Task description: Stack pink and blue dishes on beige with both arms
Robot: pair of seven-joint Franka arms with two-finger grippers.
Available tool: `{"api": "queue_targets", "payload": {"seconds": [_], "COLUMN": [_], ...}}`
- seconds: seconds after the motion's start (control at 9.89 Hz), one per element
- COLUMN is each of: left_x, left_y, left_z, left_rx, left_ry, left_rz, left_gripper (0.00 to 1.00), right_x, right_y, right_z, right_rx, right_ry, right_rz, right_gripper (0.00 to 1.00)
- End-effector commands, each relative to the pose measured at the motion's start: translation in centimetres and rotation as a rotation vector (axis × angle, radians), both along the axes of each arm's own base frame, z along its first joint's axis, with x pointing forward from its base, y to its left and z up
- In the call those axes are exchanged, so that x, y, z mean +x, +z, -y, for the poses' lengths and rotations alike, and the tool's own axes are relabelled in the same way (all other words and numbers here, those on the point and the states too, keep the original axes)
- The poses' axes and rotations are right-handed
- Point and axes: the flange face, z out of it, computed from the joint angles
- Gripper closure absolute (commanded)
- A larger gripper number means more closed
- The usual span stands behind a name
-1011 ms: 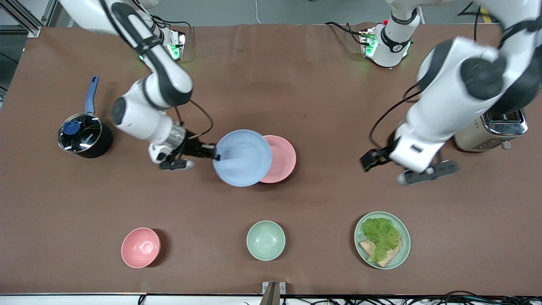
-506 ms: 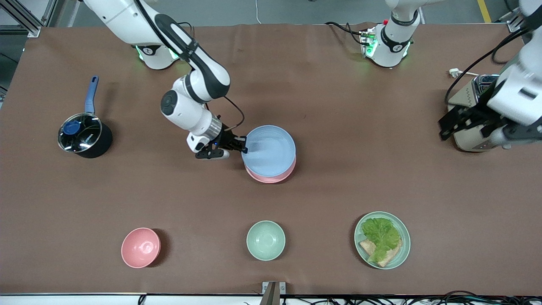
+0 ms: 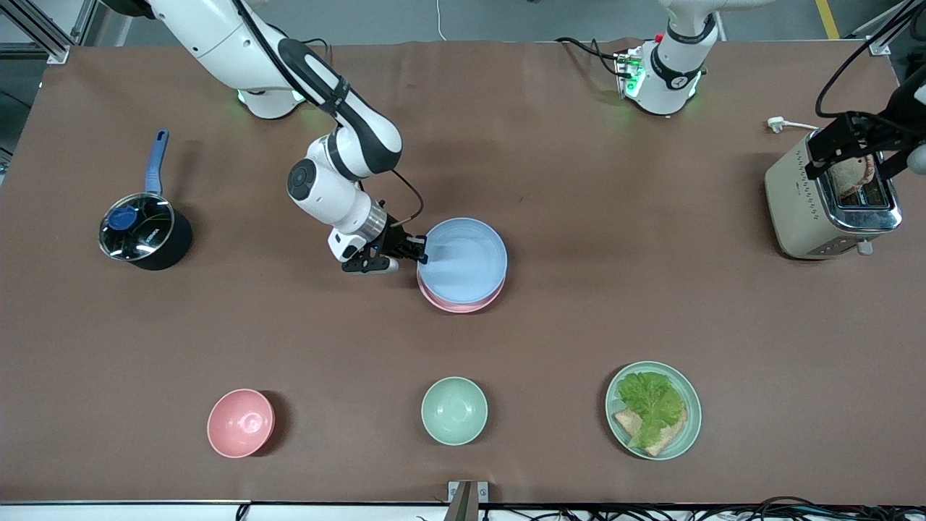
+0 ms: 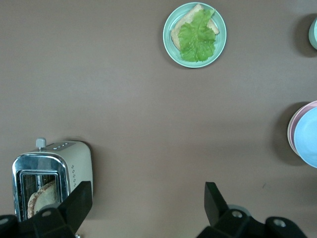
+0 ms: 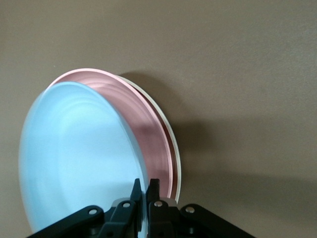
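Right pincer (image 3: 418, 255) pinches the rim of the blue plate (image 3: 463, 259), squeezed tight on it. It holds the edge so the plate can sit flat on the pink plate (image 3: 454, 306). Under both, the beige plate (image 5: 174, 148) peeks out, mid-table. I think letting go comes next. Left pincer (image 4: 146, 203) hangs wide open and empty, waiting over the toaster (image 3: 825, 202).

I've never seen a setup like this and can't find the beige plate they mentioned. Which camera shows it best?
The right wrist view: the beige plate peeks out as a thin cream rim under the pink plate and blue plate, which the right pincer grips. In the front view the stack hides it; the left wrist view shows only the stack's edge.
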Motion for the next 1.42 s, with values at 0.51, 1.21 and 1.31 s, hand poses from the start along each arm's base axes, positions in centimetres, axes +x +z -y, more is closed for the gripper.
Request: {"api": "queue_targets", "payload": {"seconds": [0.51,1.21,1.31], "left_x": [-0.9,-0.7,-0.7], "left_y": [-1.5,-1.9,-1.9], "left_z": [1.2,1.5,1.6], "left_rx": [-0.004,-0.003,-0.002], "left_ry": [-0.032,-0.036,-0.039], "left_rz": [-0.055,-0.064,-0.062], "left_gripper": [0.0,0.0,0.0], "right_x": [4.0,8.6,8.2], "right_y": [5.4,20.9,23.3], "right_z": [4.2,27.4,31.1], "right_rx": [0.012,-0.228,-0.294], "right_ry": [-0.044,0.04,0.021], "right_rz": [0.09,0.055,0.067], "right_gripper": [0.0,0.0,0.0]}}
